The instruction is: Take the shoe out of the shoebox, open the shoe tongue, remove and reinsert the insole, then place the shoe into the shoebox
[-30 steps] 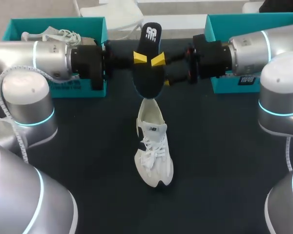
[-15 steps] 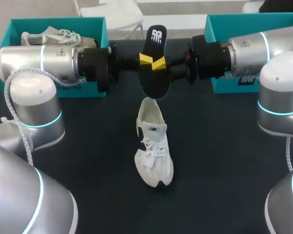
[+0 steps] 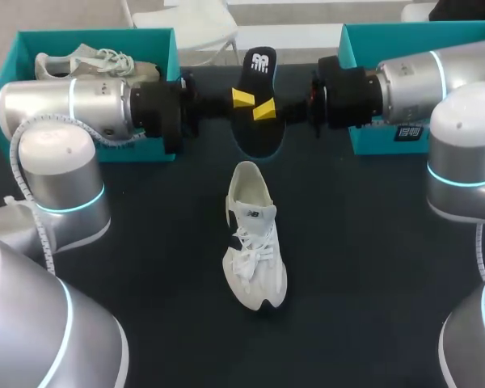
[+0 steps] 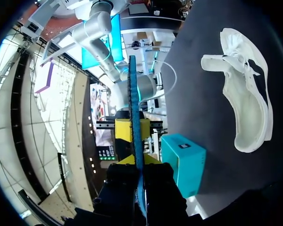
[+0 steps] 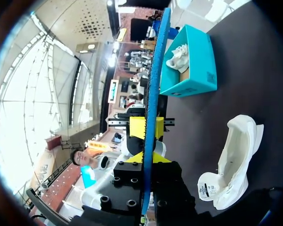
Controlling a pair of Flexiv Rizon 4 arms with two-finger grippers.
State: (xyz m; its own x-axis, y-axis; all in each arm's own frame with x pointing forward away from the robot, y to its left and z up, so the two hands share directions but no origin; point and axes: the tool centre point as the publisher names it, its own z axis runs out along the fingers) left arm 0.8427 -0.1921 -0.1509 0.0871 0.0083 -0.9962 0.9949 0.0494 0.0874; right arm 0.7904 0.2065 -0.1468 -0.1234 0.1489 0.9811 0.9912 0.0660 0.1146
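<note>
- The insole point(image 3: 259, 101), black with a white logo on top and blue at the edge, is held up off the table, just beyond the heel of the shoe and not touching it.
- My left gripper point(image 3: 242, 99) is clamped on the insole from the shoe's left. In my left wrist view the insole runs edge-on between both fingers, which press on it.
- My right gripper point(image 3: 264, 110) is clamped on it too, from the shoe's right. Its yellow tips sit just beside my left ones on the insole's middle.
- The shoe point(image 3: 255, 246) is white and stands on its sole on the dark table point(image 3: 145, 267). Its toe points toward me, its heel toward the insole, its laces are loose and its mouth is open.
- Far left of the shoe, behind my left arm, stands a teal shoebox point(image 3: 89, 36), open, with a second shoe point(image 3: 81, 61) lying inside.
- Far right of the shoe, behind my right arm, stands another teal shoebox point(image 3: 388, 36); I cannot tell what it holds.
</note>
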